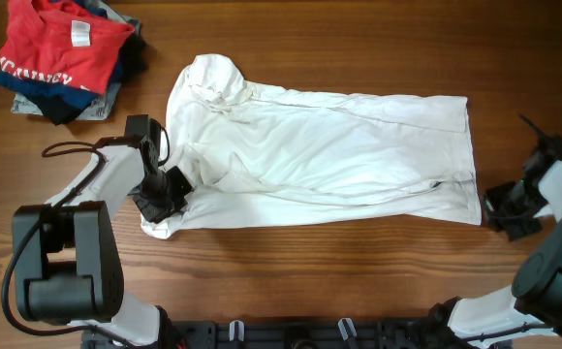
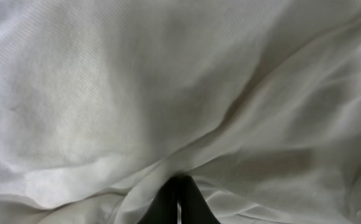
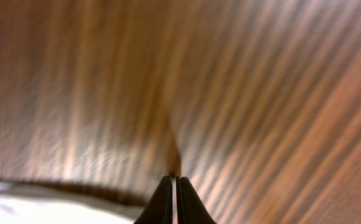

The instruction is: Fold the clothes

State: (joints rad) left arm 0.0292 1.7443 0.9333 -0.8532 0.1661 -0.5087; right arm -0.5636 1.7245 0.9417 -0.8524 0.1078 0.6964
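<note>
White shirt: my left end effector pinches it, right end effector shut empty; one-sided lift would skew it.

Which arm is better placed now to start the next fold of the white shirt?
Left. The left hand sits shut on the white shirt, seemingly pinching cloth; the right hand is shut over the table beside it.

We get table only as streaked blur at the right wrist (grain smeared); the shirt overruns the left wrist view; a red T-shirt covers other garments.
</note>
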